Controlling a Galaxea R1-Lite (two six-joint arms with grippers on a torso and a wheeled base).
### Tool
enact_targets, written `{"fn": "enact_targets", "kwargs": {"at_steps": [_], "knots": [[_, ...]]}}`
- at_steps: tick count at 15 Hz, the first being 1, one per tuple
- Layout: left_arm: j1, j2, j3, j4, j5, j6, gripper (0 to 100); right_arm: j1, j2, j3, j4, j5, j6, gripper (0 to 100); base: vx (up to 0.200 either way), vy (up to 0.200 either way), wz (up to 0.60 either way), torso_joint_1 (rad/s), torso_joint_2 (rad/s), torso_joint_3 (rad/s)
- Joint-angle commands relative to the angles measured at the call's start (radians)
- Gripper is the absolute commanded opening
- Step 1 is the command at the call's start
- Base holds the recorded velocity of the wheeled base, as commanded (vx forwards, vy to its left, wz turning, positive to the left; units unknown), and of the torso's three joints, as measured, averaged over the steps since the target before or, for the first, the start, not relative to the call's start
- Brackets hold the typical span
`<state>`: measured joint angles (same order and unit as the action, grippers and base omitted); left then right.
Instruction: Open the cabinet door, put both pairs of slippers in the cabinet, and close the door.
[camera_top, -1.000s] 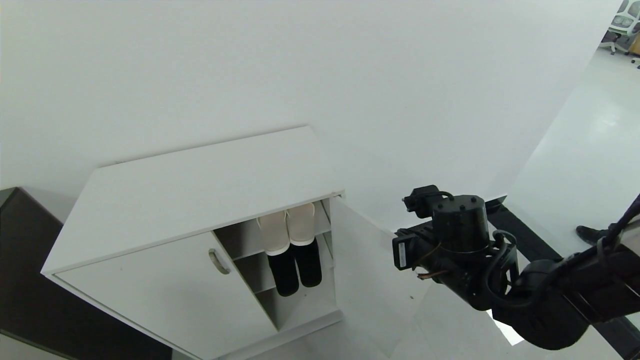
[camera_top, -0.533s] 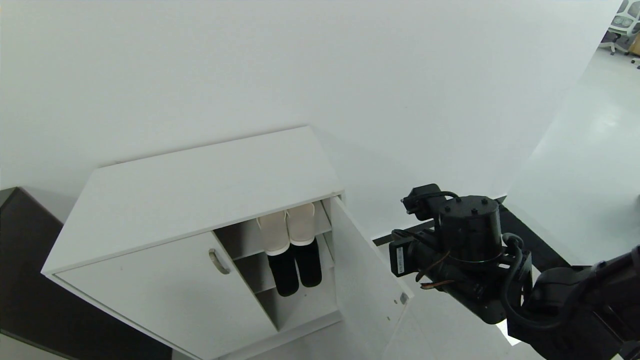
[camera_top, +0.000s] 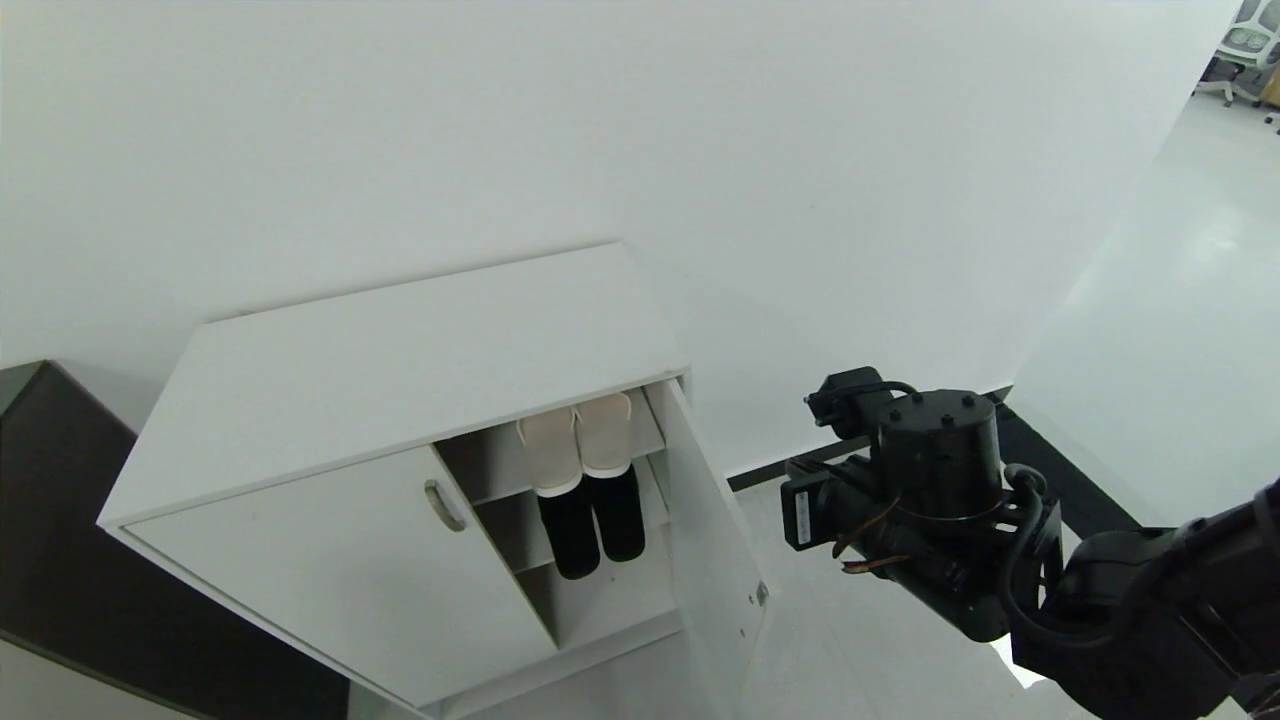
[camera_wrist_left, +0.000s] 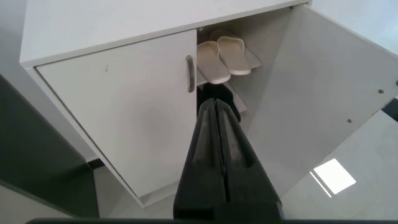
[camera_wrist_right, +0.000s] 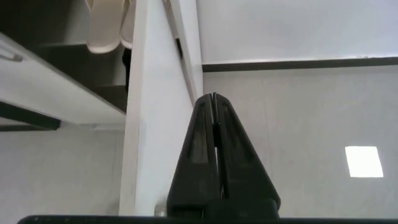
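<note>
Step in hand, by my reading: closing the door (camera_top: 715, 530). Both pairs are inside the cabinet (camera_top: 400, 350), so only the final stage is left.

State of components:
- Right gripper (camera_wrist_right: 214, 99): fingers pressed together, holding nothing. The door's outer face lies just beside it, on the cabinet side. I cannot tell whether the two are in contact.
- Left gripper (camera_wrist_left: 215, 102): fingers also together, empty, held back from the cabinet with the open compartment straight ahead of it.
- Door: partly open, hinged at the cabinet's side wall, with its free edge swung out toward my right gripper.
- White slippers (camera_top: 575, 450): on the upper shelf (camera_wrist_left: 249, 65), past the door from my right gripper, with their ends overhanging the front edge.
- Black slippers (camera_top: 595, 525): on the next shelf down, directly beneath the white pair.
- Second door (camera_top: 340, 570): shut.

Next move, as I judge it:
1. Press the closed right gripper against the outer face near the free edge.
2. Follow the hinge arc until the door meets the frame.
3. Watch the overhanging white pair, since it may foul the closing door.
4. Keep the left gripper out of the swing path.
</note>
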<state>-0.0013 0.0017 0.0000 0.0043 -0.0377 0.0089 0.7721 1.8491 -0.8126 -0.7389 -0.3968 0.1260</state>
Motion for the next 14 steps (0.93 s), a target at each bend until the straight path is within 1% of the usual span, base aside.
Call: {"fn": "enact_targets", "kwargs": {"at_steps": [1, 2, 5, 8, 10, 12, 14], "knots": [[0.0, 0.0, 0.0, 0.0, -0.001, 0.0, 0, -0.005, 0.002, 0.0, 0.0, 0.001, 0.0, 0, -0.2, 0.0, 0.0, -0.007, 0.0, 0.002], [0.0, 0.0, 0.0, 0.0, -0.001, 0.0, 0, -0.008, 0.002, 0.0, 0.0, 0.001, 0.0, 0, -0.2, 0.0, 0.0, -0.012, 0.0, 0.012], [0.0, 0.0, 0.0, 0.0, -0.001, 0.0, 0, -0.039, 0.03, -0.01, -0.01, 0.003, 0.0, 0, 0.0, 0.0, 0.0, 0.0, 0.0, 0.0], [0.0, 0.0, 0.0, 0.0, -0.001, 0.0, 0, -0.091, 0.093, -0.033, -0.069, 0.024, -0.002, 0, 0.0, 0.0, 0.0, 0.0, 0.0, 0.0], [0.0, 0.0, 0.0, 0.0, -0.001, 0.0, 0, -0.116, 0.13, -0.05, -0.074, 0.036, 0.0, 0, 0.0, 0.0, 0.0, 0.0, 0.0, 0.0], [0.0, 0.0, 0.0, 0.0, -0.001, 0.0, 0, -0.116, 0.147, -0.054, -0.074, 0.052, 0.001, 0, 0.0, 0.0, 0.0, 0.0, 0.0, 0.0], [0.0, 0.0, 0.0, 0.0, 0.001, 0.0, 0, -0.083, 0.157, -0.056, -0.076, 0.067, 0.02, 0, 0.0, 0.0, 0.0, 0.0, 0.0, 0.0]]}}
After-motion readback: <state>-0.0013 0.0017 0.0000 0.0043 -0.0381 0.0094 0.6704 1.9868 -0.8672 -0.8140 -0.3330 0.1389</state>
